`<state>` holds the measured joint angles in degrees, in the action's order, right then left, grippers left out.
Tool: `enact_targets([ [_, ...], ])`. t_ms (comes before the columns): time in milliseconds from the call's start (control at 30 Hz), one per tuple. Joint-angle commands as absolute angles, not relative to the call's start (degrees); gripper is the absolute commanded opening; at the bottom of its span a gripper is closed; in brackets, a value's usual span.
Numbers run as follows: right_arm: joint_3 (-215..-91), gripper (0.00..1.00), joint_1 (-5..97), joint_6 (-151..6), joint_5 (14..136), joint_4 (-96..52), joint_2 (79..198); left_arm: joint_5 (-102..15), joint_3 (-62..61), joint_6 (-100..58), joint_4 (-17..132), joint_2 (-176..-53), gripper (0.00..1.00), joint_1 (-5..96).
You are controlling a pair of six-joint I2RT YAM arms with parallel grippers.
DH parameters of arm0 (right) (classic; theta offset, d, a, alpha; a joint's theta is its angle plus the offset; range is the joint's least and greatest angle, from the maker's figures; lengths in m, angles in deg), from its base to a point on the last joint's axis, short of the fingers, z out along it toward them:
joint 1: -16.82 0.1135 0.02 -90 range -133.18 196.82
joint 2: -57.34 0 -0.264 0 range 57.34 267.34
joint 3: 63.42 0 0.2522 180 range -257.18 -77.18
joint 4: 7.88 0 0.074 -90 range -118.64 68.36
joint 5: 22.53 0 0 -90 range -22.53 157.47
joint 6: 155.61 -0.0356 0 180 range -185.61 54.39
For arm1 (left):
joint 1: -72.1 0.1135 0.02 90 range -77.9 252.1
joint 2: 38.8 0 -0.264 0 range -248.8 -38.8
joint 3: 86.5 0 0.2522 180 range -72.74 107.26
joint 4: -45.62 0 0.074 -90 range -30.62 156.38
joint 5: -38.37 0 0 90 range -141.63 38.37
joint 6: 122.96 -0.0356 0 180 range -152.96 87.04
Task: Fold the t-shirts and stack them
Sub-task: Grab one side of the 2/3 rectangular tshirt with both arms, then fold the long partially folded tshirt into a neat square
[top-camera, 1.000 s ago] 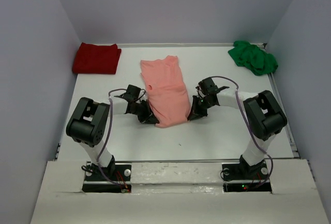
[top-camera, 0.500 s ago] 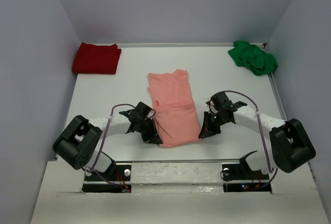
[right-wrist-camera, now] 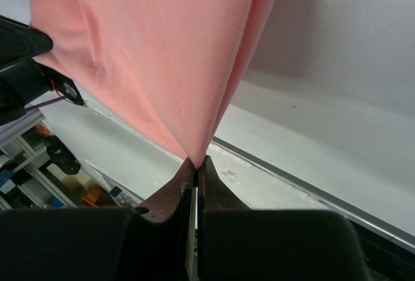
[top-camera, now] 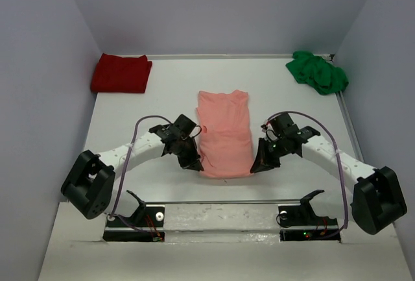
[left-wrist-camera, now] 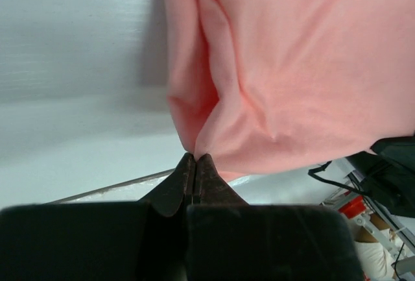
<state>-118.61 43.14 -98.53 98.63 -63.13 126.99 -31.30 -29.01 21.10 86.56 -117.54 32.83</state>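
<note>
Top external: salmon-pink t-shirt point(top-camera: 224, 135), long axis running away from the bases. Left gripper point(top-camera: 194, 163) and right gripper point(top-camera: 257, 165) each pinch a near corner.

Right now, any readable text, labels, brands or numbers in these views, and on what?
None readable.
The salmon-pink cloth t-shirt, dark red cloth t-shirt and bright green cloth t-shirt are plain.
The white table shows no markings.
In the wrist views the clutter beyond the table edge is too blurred to read.
</note>
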Motion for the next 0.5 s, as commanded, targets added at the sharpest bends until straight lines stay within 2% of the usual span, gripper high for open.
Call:
enact_targets([
  [0,-124.19,0.00,43.27,-97.78,98.50,-67.07,126.33,-36.25,-20.03,20.04,97.08,-115.70,0.00,32.99],
  [467,-136.06,0.00,43.27,-95.14,93.85,-71.38,129.94,-38.53,-7.53,17.23,102.89,-119.66,0.00,35.80],
])
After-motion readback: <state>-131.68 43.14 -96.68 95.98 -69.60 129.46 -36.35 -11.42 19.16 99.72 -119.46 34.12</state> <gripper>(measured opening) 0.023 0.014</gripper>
